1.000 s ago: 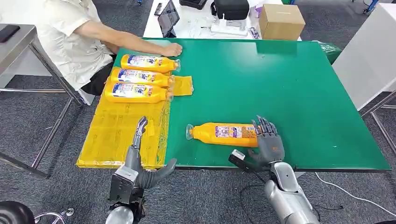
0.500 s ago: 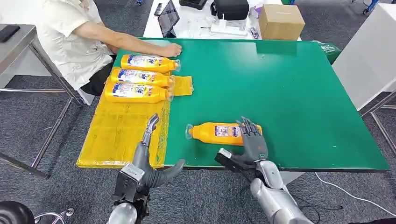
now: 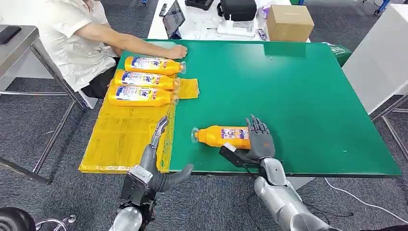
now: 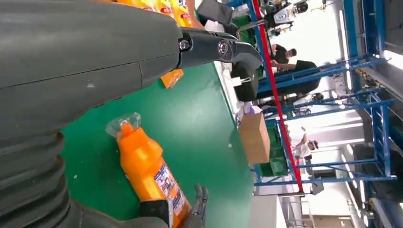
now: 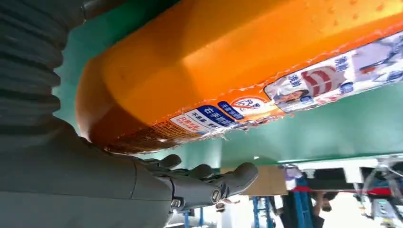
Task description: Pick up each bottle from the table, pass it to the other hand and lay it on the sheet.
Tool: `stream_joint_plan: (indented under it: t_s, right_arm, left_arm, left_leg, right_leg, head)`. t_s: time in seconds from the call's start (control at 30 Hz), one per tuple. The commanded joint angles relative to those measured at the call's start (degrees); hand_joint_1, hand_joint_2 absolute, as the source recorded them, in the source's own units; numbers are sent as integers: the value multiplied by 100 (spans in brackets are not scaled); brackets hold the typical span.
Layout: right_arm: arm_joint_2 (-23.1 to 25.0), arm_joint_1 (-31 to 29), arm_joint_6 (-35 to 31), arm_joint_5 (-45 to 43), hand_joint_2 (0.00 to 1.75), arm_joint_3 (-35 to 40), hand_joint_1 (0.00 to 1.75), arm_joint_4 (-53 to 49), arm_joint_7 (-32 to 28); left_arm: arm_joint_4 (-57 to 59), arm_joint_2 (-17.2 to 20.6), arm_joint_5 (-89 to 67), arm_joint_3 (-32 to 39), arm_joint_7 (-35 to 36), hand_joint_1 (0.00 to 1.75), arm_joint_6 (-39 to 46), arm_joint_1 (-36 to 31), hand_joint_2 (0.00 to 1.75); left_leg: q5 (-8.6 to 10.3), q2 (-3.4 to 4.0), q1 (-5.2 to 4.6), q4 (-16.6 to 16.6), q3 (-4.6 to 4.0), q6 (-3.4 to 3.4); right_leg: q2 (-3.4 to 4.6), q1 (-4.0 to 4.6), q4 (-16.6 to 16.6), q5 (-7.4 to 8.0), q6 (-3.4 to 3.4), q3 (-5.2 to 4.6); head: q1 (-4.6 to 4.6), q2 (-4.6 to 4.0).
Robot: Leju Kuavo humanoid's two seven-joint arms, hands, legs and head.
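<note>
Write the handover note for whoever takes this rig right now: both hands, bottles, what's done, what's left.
Right hand: at the base end of the lone orange bottle lying on the green table, fingers spread over it; no closed grip visible.
Left hand: open, holding nothing, over the near edge of the yellow sheet.
Done: three bottles lie on the sheet's far end, near a seated person's hand.
Left: grip this bottle, pass it to the left hand, lay it on the sheet.

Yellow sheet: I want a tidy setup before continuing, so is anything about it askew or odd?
The yellow sheet overhangs the green table's left edge, and a loose flap juts out beside the three bottles lying on it. Nothing looks spilled.
</note>
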Motion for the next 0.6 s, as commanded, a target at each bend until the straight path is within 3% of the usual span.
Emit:
stream_joint_plan:
  t_s: [0.03, 0.23, 0.27, 0.3, 0.33, 0.6]
  right_arm:
    - [5, -217, 277, 181, 175, 238, 0, 609, 454]
    - [63, -215, 659, 192, 175, 262, 0, 614, 495]
    - [84, -207, 770, 130, 175, 232, 120, 630, 468]
    - [84, -200, 861, 68, 175, 199, 168, 633, 434]
    - [64, -215, 942, 94, 175, 223, 175, 671, 457]
    - [28, -225, 1118, -9, 175, 162, 171, 748, 414]
  left_arm:
    - [295, 79, 141, -80, 170, 0, -157, -145, 175]
    - [301, 58, 131, -59, 189, 0, -185, -160, 175]
    - [301, 57, 139, -48, 206, 0, -207, -161, 175]
    - [308, 55, 140, -41, 208, 0, -212, -164, 175]
    - [320, 53, 141, -36, 210, 0, -217, -172, 175]
    - [350, 48, 149, -19, 212, 0, -237, -194, 175]
  left_leg:
    - [-4, 1, 1, -8, 27, 10]
    - [-4, 2, 2, -14, 47, 9]
    - [-2, -2, 1, -11, 45, 7]
    - [-2, -2, 3, -8, 44, 6]
    - [-1, -2, 1, -7, 43, 5]
    - [1, -10, 2, -9, 60, 7]
  right_leg:
    - [-9, 5, -11, -4, -16, 30]
    - [-9, 8, -15, -4, -23, 48]
    - [-12, 6, -12, -3, -19, 46]
    - [-10, 7, -11, -2, -16, 44]
    - [-9, 5, -9, -1, -12, 41]
    - [-16, 5, -13, -2, -12, 58]
  head:
    - [2, 0]
    - [0, 0]
    - [0, 0]
    - [2, 0]
    - [0, 0]
    - [2, 0]
